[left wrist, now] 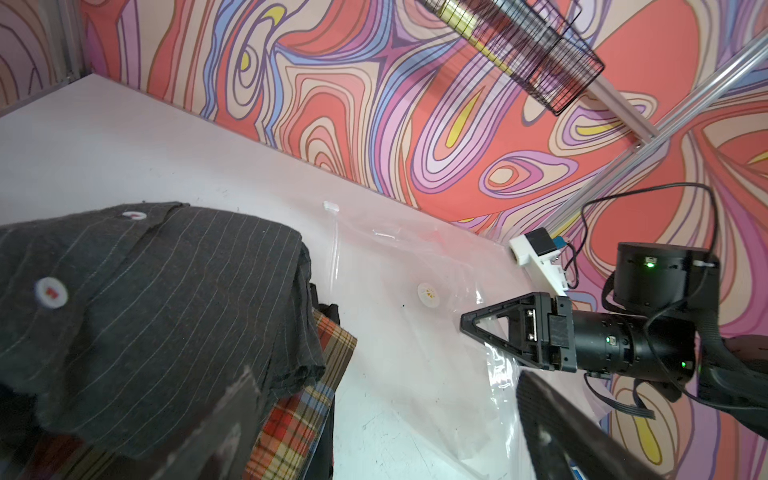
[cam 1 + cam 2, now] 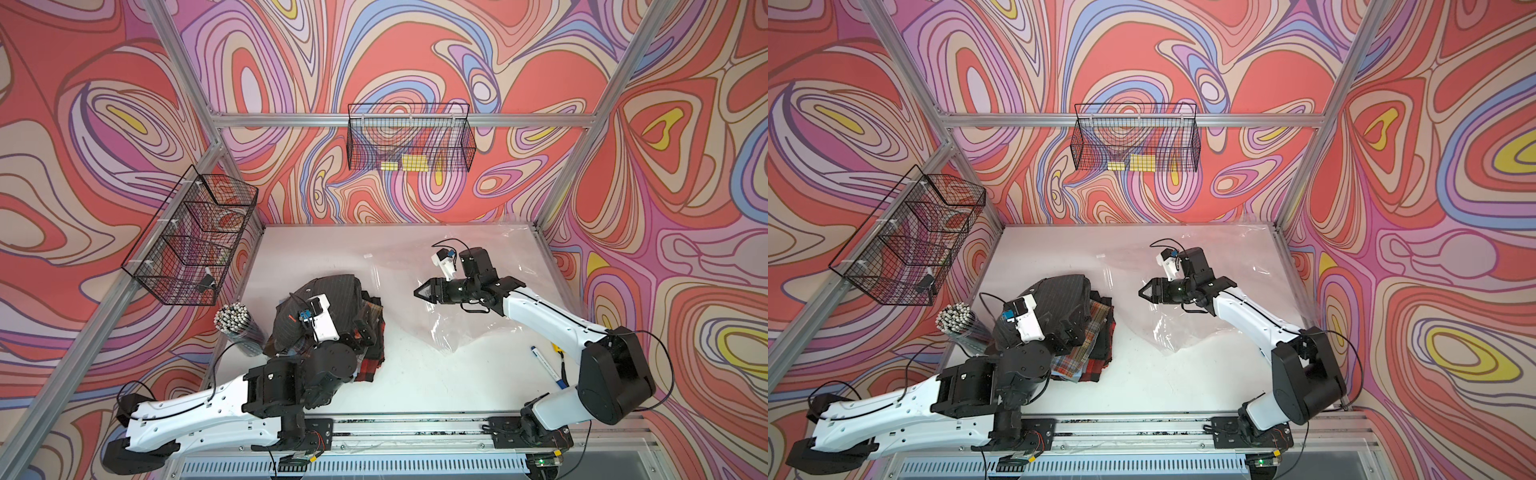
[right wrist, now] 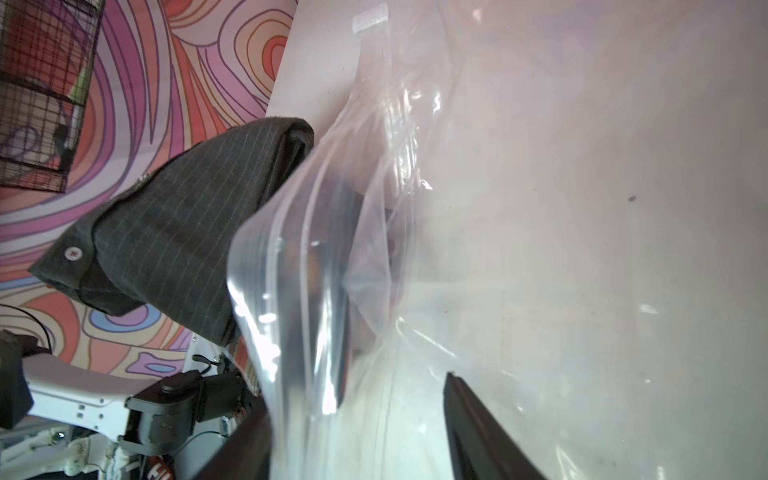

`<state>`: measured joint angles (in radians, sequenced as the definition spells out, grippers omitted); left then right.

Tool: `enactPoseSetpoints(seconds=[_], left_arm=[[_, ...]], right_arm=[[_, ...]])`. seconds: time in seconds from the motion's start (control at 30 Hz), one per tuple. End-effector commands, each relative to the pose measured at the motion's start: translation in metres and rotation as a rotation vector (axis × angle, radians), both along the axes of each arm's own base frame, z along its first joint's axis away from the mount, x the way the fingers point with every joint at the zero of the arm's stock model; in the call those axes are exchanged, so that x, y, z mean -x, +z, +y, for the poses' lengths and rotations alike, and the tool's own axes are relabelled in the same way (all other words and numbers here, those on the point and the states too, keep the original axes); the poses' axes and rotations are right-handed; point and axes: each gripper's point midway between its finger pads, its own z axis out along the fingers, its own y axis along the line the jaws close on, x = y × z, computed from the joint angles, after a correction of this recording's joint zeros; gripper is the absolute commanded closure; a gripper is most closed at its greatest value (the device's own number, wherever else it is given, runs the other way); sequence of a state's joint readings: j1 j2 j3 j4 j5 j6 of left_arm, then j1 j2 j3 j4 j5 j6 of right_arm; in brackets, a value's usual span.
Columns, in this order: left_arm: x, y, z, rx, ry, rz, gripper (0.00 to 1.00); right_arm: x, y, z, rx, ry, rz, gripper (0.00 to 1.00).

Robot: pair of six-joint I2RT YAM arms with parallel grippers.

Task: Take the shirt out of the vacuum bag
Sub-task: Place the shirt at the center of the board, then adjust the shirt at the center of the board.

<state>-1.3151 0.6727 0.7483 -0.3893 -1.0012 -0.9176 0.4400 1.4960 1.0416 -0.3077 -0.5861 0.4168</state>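
- Both top views hang high overhead, behind the left pincer [image 2: 363, 330] and the right pincer [image 2: 417, 293]. They look steeply down on the whole counter [image 2: 415, 382] toward the back wall [image 2: 374, 62]. They share nearly everything, shifted slightly sideways.
- Your left wrist camera sits low and close behind the left pincer [image 1: 386, 374], looking past it across the counter to the right pincer [image 1: 469, 328].
- Your right wrist camera sits just behind the right pincer [image 3: 353, 395], very near the vacuum bag [image 3: 415, 249] ahead of it, facing the left arm [image 3: 83, 399].
- Both wrist views share the shirt [image 1: 166, 291] beside the left pincer.
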Motion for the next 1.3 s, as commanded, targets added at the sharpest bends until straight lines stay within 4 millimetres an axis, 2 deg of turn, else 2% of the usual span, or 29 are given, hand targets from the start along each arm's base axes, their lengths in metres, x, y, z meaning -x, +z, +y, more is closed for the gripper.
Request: enactPoseSetpoints(seconds=[0.0,0.03,0.2,0.27,0.37,0.5,0.57,0.7,0.77,0.8,0.9,1.03,1.27], left_arm=[[0.0,0.044,0.003,0.059,-0.021,-0.134,0.01],[0.0,0.05,0.006,0.016,-0.015,-0.149,0.01],[-0.002,0.068,0.027,-0.221,0.058,-0.144,0.01],[-0.003,0.076,0.04,-0.286,0.11,-0.145,0.01],[-0.002,0.093,0.054,-0.363,0.153,-0.177,0.01],[0.005,0.109,0.093,-0.374,0.2,-0.182,0.01],[0.01,0.114,0.11,-0.353,0.208,-0.182,0.01],[0.017,0.115,0.14,-0.33,0.211,-0.171,0.01],[0.019,0.112,0.146,-0.357,0.209,-0.162,0.01],[0.019,0.111,0.149,-0.378,0.22,-0.158,0.01],[0.022,0.109,0.164,-0.377,0.257,-0.138,0.01],[0.026,0.108,0.182,-0.352,0.285,-0.142,0.01],[0.032,0.099,0.208,-0.267,0.304,-0.16,0.01]], right_arm=[[-0.004,-0.001,-0.005,0.053,-0.017,-0.027,0.12],[-0.005,-0.005,-0.009,0.077,-0.03,-0.027,0.02],[-0.018,-0.01,-0.027,0.204,-0.105,-0.065,0.02],[-0.029,-0.005,-0.038,0.26,-0.16,-0.099,0.02],[-0.038,0.015,-0.045,0.273,-0.215,-0.157,0.02],[-0.04,0.046,-0.036,0.283,-0.204,-0.233,0.02],[-0.037,0.055,-0.032,0.32,-0.192,-0.263,0.02],[-0.034,0.053,-0.038,0.346,-0.224,-0.247,0.02],[-0.03,0.052,-0.037,0.347,-0.236,-0.233,0.02],[-0.027,0.057,-0.033,0.338,-0.237,-0.249,0.02],[-0.009,0.074,0.0,0.284,-0.167,-0.306,0.02],[0.028,0.083,0.064,0.344,-0.012,-0.399,0.02],[0.091,0.077,0.158,0.32,0.196,-0.498,0.02]])
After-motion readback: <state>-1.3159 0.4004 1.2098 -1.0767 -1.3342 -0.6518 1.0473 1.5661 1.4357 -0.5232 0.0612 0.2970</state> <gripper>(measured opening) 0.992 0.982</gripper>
